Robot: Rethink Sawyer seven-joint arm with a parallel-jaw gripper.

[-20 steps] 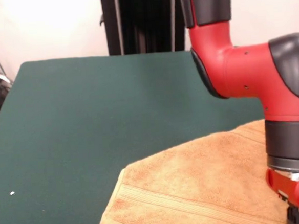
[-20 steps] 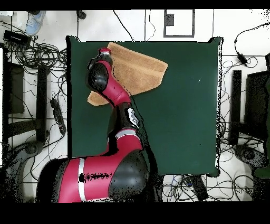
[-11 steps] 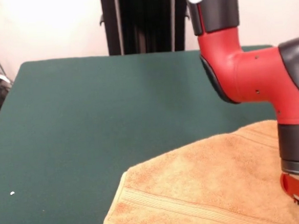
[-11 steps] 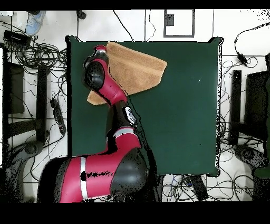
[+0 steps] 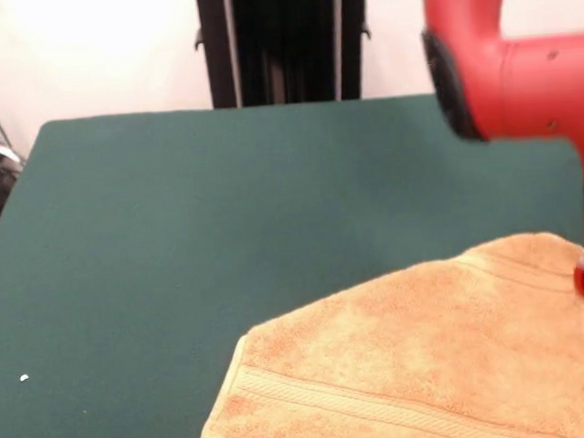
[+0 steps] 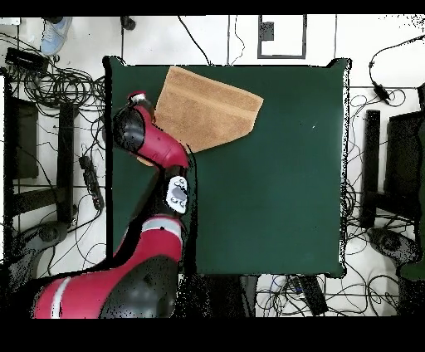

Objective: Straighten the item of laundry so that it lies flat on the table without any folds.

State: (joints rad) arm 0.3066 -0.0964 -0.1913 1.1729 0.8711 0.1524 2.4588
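Towel (image 5: 422,355) folded, on table (image 5: 192,216).

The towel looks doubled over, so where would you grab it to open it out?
Probably the pointed corner of the towel that juts toward the middle of the table. It lies clear of the arm, with bare cloth around it, so a grip from straight above has room. Which layer lies on top there I cannot tell.

Open tabletop (image 6: 282,191) is left bare beside the towel (image 6: 207,108); the towel's one edge is overhung by the arm (image 6: 153,149).
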